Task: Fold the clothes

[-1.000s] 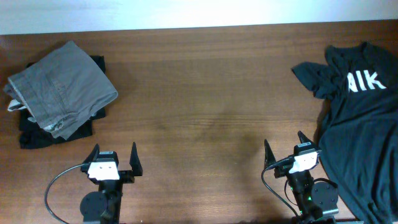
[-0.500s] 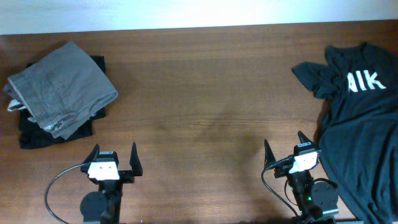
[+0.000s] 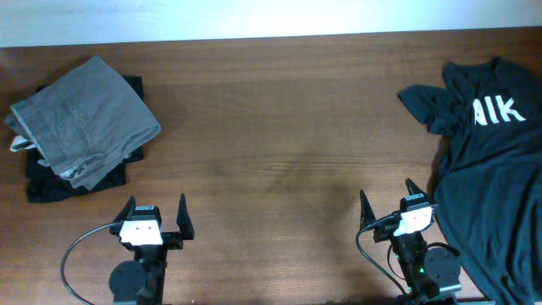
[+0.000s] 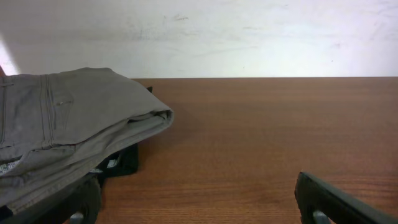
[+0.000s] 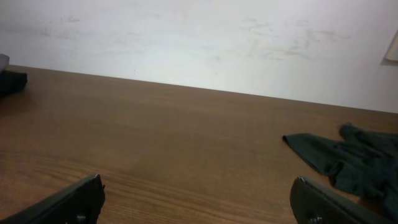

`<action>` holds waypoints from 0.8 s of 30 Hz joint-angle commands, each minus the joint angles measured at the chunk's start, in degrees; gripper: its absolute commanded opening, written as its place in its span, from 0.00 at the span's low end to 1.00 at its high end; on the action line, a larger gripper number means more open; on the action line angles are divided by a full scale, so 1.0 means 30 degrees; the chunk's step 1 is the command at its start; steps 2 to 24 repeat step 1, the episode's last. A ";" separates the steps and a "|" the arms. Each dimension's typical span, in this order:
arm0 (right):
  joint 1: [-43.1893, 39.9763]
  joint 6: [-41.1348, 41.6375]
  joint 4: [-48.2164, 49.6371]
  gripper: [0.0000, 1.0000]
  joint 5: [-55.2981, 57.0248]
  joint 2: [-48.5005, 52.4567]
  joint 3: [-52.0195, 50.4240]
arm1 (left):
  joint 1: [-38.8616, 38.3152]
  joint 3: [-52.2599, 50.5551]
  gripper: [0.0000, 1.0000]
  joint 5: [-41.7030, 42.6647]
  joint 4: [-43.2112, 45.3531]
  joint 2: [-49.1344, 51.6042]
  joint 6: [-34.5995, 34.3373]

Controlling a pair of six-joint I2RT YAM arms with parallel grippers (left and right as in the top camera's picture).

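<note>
Just beneath shorts (image 3: 85,119), black garment (image 3: 49,186).

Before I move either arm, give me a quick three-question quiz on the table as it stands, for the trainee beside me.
1. True or false: the grey-khaki shorts lie spread flat at the middle of the table.
2. What lies along the table's right side, nearest the right gripper? A a white towel; B a dark T-shirt with white lettering; C a pair of socks.
3. How do the jaws of the left gripper and the right gripper stand?
Key: 1 false, they sit bundled at the far left on a black garment. 2 B. 3 both open, holding nothing.
</note>
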 commanded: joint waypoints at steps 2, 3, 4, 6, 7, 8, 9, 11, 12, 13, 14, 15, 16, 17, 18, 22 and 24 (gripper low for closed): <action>-0.0102 0.0029 -0.0102 0.99 0.0233 -0.0189 -0.0087 | -0.0109 -0.0284 0.99 -0.0197 0.0051 -0.0182 0.0022; -0.0102 0.0029 -0.0102 0.99 0.0233 -0.0189 -0.0087 | -0.0109 -0.0284 0.99 -0.0197 0.0051 -0.0182 0.0022; -0.0102 0.0029 -0.0102 0.99 0.0233 -0.0189 -0.0087 | -0.0109 -0.0284 0.99 -0.0197 0.0051 -0.0182 0.0022; -0.0102 0.0029 -0.0102 0.99 0.0233 -0.0189 -0.0087 | -0.0109 -0.0284 0.99 -0.0197 0.0051 -0.0182 0.0022; -0.0102 0.0029 -0.0102 0.99 0.0233 -0.0189 -0.0087 | -0.0109 -0.0284 0.99 -0.0197 0.0051 -0.0182 0.0022; -0.0102 0.0029 -0.0102 0.99 0.0233 -0.0189 -0.0087 | -0.0109 -0.0284 0.99 -0.0197 0.0051 -0.0182 0.0022; -0.0102 0.0029 -0.0102 0.99 0.0233 -0.0189 -0.0087 | -0.0109 -0.0284 0.99 -0.0197 0.0051 -0.0182 0.0022; -0.0102 0.0029 -0.0102 0.99 0.0233 -0.0189 -0.0087 | -0.0109 -0.0284 0.99 -0.0197 0.0051 -0.0182 0.0022; -0.0102 0.0029 -0.0102 0.99 0.0233 -0.0189 -0.0087 | -0.0109 -0.0284 0.99 -0.0197 0.0051 -0.0182 0.0022; -0.0102 0.0029 -0.0102 0.99 0.0233 -0.0189 -0.0087 | -0.0109 -0.0284 0.99 -0.0197 0.0051 -0.0182 0.0022; -0.0102 0.0029 -0.0102 0.99 0.0233 -0.0189 -0.0087 | -0.0109 -0.0284 0.99 -0.0197 0.0051 -0.0182 0.0022; -0.0102 0.0029 -0.0102 0.99 0.0233 -0.0189 -0.0087 | -0.0109 -0.0284 0.99 -0.0197 0.0051 -0.0182 0.0022; -0.0102 0.0029 -0.0102 0.99 0.0233 -0.0189 -0.0087 | -0.0109 -0.0284 0.99 -0.0197 0.0051 -0.0182 0.0022; -0.0102 0.0029 -0.0102 0.99 0.0233 -0.0189 -0.0087 | -0.0109 -0.0284 0.99 -0.0197 0.0051 -0.0182 0.0022; -0.0102 0.0029 -0.0102 0.99 0.0233 -0.0189 -0.0087 | -0.0109 -0.0284 0.99 -0.0197 0.0051 -0.0182 0.0022; -0.0102 0.0029 -0.0102 0.99 0.0233 -0.0189 -0.0087 | -0.0109 -0.0284 0.99 -0.0197 0.0051 -0.0182 0.0022; -0.0102 0.0029 -0.0102 0.99 0.0233 -0.0189 -0.0087 | -0.0109 -0.0284 0.99 -0.0197 0.0051 -0.0182 0.0022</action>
